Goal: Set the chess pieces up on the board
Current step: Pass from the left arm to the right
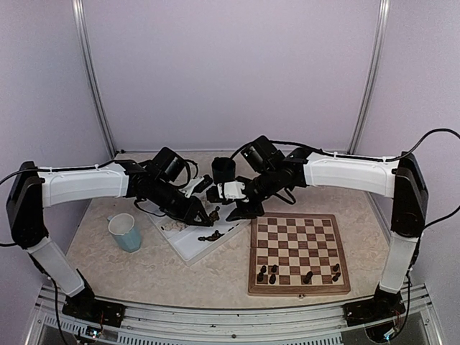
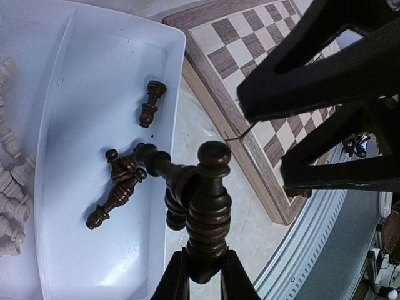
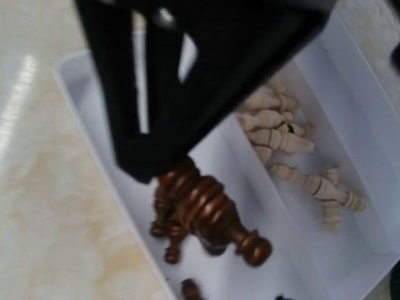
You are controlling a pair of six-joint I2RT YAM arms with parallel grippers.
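The left gripper [image 2: 205, 267] was closed on the base of one dark chessman [image 2: 209, 206], so that the body and the round head stood out free past its fingertips. I judge it was held this way to leave the upper part open for the other arm, as for a handing over. The right gripper [image 2: 267, 139] stood just beside the head of this piece. Its two fingers were apart with a gap between them, nothing was in them, and they were not touching the wood. Directly below the held chessman was the rim of the white tray [image 2: 94, 75]. In the compartment under the left gripper lay some loose dark pieces [image 2: 122, 184] on their sides, and the pale pieces [image 2: 9, 187] lay in the farther compartment. The board [image 2: 250, 69] was on the other side of the left gripper from the tray, near the held piece but not under it. Only a few standing dark pieces [image 1: 272, 273] were on its near rows, so most of the setting up probably remained to be done.
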